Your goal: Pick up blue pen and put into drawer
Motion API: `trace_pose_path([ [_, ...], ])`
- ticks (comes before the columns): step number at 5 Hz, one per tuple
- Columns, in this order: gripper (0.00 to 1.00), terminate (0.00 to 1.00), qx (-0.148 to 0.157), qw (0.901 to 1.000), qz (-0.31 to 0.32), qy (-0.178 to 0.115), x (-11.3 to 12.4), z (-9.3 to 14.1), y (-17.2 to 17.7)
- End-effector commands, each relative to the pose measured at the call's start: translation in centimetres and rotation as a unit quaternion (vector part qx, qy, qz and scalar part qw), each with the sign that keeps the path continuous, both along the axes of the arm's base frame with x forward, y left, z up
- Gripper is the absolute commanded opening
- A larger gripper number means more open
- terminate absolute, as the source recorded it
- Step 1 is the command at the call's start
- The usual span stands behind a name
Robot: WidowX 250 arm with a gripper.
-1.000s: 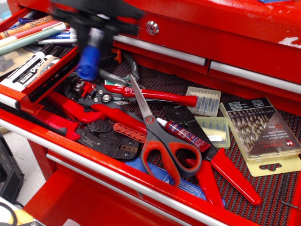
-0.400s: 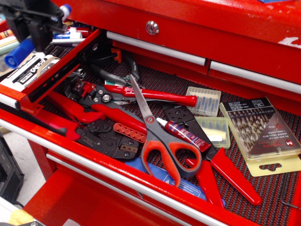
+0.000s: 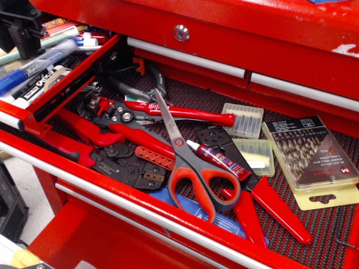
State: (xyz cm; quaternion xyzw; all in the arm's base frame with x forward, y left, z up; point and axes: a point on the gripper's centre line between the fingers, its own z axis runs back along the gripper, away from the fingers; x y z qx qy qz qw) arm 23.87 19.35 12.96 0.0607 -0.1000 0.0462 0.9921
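The blue pen [image 3: 39, 63] lies slanted in the shallow red drawer [image 3: 67, 78] at the top left, on top of other markers. Its bright-blue cap points to the lower left and its white-silver barrel with print points up right. My black gripper [image 3: 22, 40] hangs just above the pen's left half at the frame's top-left corner, partly cut off by the edge. It holds nothing and its jaws look parted, clear of the pen.
The small drawer also holds crayons [image 3: 53, 23], black markers [image 3: 33, 84] and slim pens. The wide mesh-lined drawer below holds red-handled scissors [image 3: 193, 168], pliers [image 3: 118, 140], a red tube [image 3: 219, 159] and drill-bit cases [image 3: 311, 151].
The gripper carried the blue pen left from above the wide drawer to over the small drawer. The pen has left the jaws and now lies in the drawer; the gripper has come down slightly.
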Motion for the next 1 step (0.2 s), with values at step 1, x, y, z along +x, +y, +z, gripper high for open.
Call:
trace_pose_path([
  [1, 1.00, 1.00, 0.017, 0.9997, -0.007, -0.017, 2.11, 1.73, 0.14],
])
